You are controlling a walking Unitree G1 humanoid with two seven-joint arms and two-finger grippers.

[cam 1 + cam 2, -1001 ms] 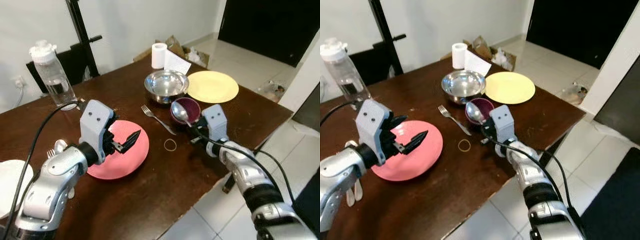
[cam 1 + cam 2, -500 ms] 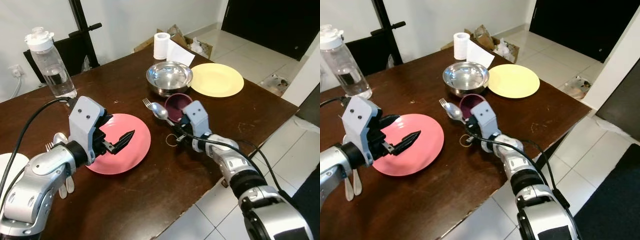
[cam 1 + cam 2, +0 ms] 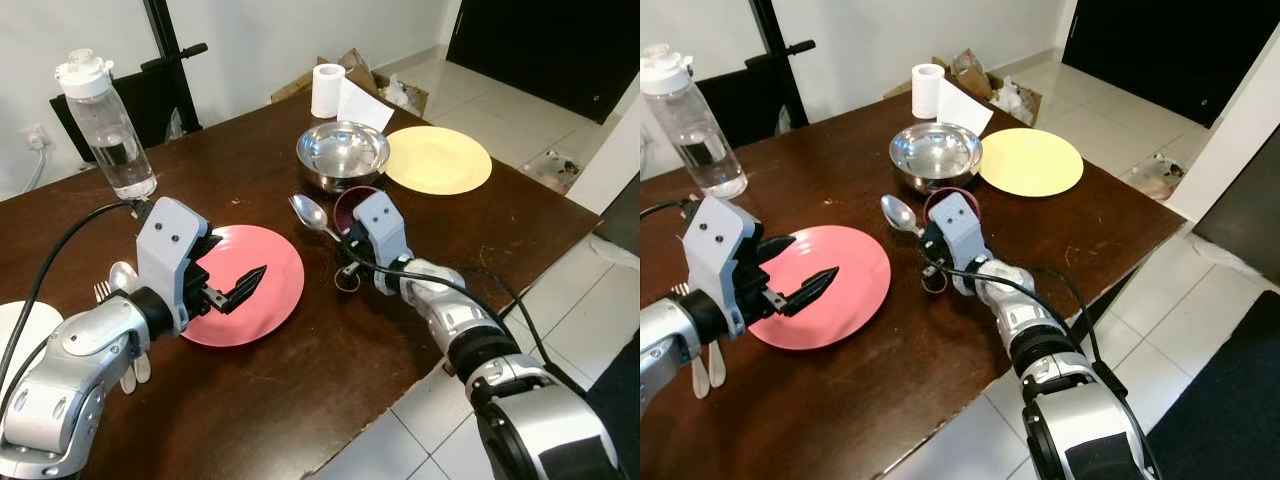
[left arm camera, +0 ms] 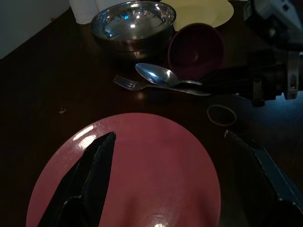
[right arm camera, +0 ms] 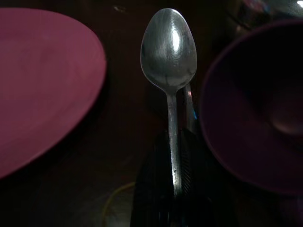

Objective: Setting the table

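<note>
The right gripper (image 3: pixel 349 247) has its jaws closed on the handle of the spoon (image 3: pixel 308 211), which it carries above the worktop (image 3: pixel 300 380). The spoon's long axis runs straight out from the jaws, bowl end leading, pointing away from the robot and toward its left. It hangs over the gap between the pink plate (image 3: pixel 262 310) on the left and the maroon bowl (image 5: pixel 255 109) on the right. A fork (image 4: pixel 127 84) lies on the worktop just under it, roughly along the same line. The plate's right edge is likely where the spoon belongs, so the right arm is the nearer one. The left gripper (image 3: pixel 235 288) hovers over the plate, jaws wide and empty.
</note>
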